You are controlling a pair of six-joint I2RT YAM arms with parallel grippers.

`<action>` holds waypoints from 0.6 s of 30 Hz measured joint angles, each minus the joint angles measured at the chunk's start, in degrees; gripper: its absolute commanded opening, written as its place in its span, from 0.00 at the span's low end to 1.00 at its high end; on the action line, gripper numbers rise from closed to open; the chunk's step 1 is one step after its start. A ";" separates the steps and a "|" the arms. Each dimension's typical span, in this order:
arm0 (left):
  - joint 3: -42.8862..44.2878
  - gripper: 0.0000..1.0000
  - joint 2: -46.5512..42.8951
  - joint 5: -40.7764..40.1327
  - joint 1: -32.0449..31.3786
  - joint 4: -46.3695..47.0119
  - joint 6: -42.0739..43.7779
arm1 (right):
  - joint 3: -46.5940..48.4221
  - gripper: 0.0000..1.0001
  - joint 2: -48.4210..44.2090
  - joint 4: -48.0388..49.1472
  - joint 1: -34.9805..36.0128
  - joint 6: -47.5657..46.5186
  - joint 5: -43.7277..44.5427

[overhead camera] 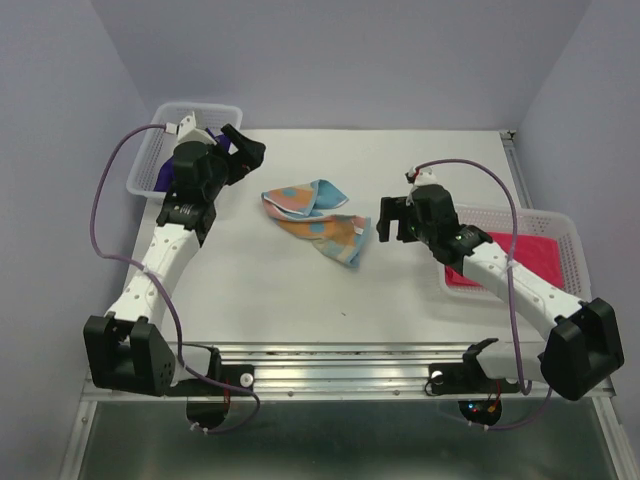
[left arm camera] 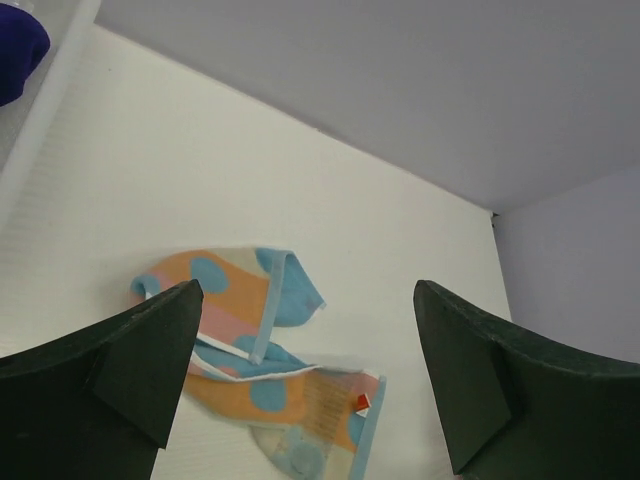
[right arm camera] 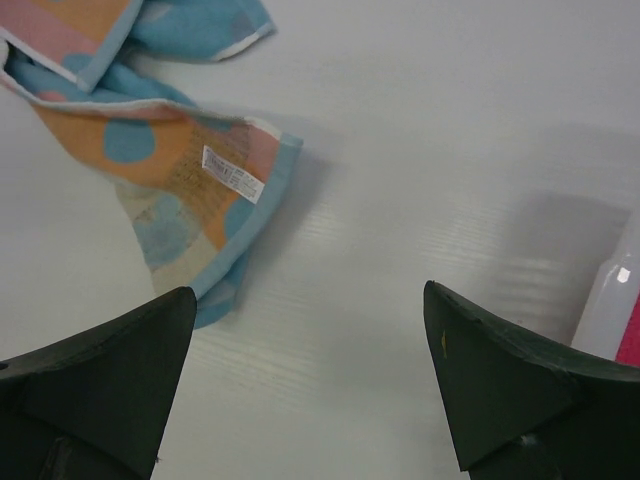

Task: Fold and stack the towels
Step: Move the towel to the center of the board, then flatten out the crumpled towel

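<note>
Top view of a white bench (overhead camera: 300,290) with two robot arms. Mid-bench, slightly toward the far edge: a crumpled orange towel with blue dots (overhead camera: 315,220), long axis slanting from far-left to near-right. Right pincer (overhead camera: 390,220) released, jaws wide and empty, just beside the towel's near-right end, clearly the nearer. Left pincer (overhead camera: 243,148) likewise released and empty, off by the far-left corner basket (overhead camera: 150,135) with a purple towel (overhead camera: 165,178). Pink towel (overhead camera: 530,258) in the right-edge basket (overhead camera: 570,240). Likely next: a grasp of the orange towel.
</note>
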 measured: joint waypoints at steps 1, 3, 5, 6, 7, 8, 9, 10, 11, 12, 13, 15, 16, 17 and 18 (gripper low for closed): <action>-1.44 0.99 -2.01 -0.17 -0.07 -0.17 0.04 | 0.04 1.00 0.90 0.09 0.37 -0.04 -0.94; -5.11 0.99 -5.99 -0.28 -0.13 -0.07 -0.15 | 1.03 1.00 3.04 0.11 0.39 -0.17 -2.10; -8.28 0.99 -8.04 -0.20 -0.90 0.98 -0.59 | 3.15 1.00 6.69 0.02 0.39 0.04 -2.56; -10.51 0.99 -9.01 0.00 -1.66 1.40 -1.07 | 4.90 1.00 9.11 -0.15 0.37 0.57 -2.51; -13.11 0.99 -9.60 0.26 -2.82 1.62 -1.33 | 6.71 1.00 11.78 0.33 0.35 0.98 -2.49; -15.21 0.99 -9.68 0.37 -3.98 2.03 -1.66 | 8.11 1.00 13.75 0.48 0.35 1.44 -2.43; -18.27 0.99 -9.60 0.68 -5.81 2.12 -2.01 | 10.62 1.00 17.09 0.20 0.35 2.10 -2.23; -20.00 0.99 -9.40 0.94 -6.91 1.77 -2.16 | 11.34 1.00 17.88 0.11 0.35 2.27 -2.16; -21.73 0.99 -9.18 1.07 -8.59 1.57 -2.29 | 14.67 1.00 21.79 -0.22 0.35 3.06 -2.01; -23.78 0.99 -9.09 1.25 -10.21 1.05 -2.47 | 16.61 1.00 23.93 -0.35 0.35 3.32 -1.86; -25.20 0.99 -9.11 1.20 -11.63 0.90 -2.67 | 18.47 1.00 26.64 -0.13 0.20 3.74 -1.75; -27.23 0.99 -9.16 0.94 -14.01 0.85 -2.97 | 20.06 1.00 29.49 0.11 -0.20 4.26 -2.12; -27.96 0.99 -9.16 0.81 -14.82 0.87 -3.10 | 20.52 1.00 31.17 0.33 -0.74 4.61 -3.28; -28.72 0.99 -9.22 0.52 -15.91 0.92 -3.21 | 20.52 0.95 32.11 0.55 -1.22 4.79 -4.37; -29.07 0.99 -9.25 0.26 -16.59 0.92 -3.32 | 20.52 0.92 32.94 0.57 -1.95 5.01 -5.49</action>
